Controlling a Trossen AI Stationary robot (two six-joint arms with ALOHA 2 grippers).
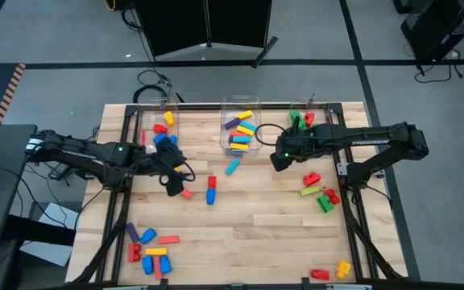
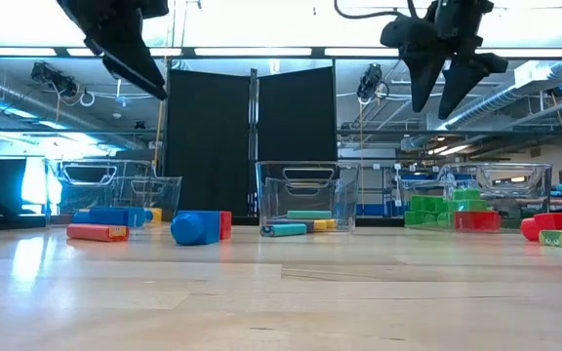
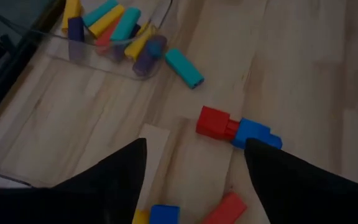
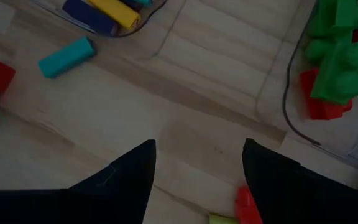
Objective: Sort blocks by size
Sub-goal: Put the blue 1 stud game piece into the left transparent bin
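My left gripper (image 1: 172,182) is open and empty, raised above the table beside the left bin (image 1: 156,122). A small red block (image 1: 186,193) and a joined red-and-blue block (image 1: 211,190) lie flat just to its right; the joined block also shows in the left wrist view (image 3: 238,129). My right gripper (image 1: 279,160) is open and empty, raised between the middle bin (image 1: 240,129) and the right bin (image 1: 308,119). A cyan block (image 1: 232,166) lies flat on the table in front of the middle bin, and it also shows in the right wrist view (image 4: 67,57).
Red, green and yellow blocks (image 1: 319,192) lie at the right, and a cluster of several blocks (image 1: 148,251) lies at the near left. A red and a yellow block (image 1: 331,271) lie at the near right. The right bin holds green and red blocks (image 4: 337,59). Bare wood shows mid-table.
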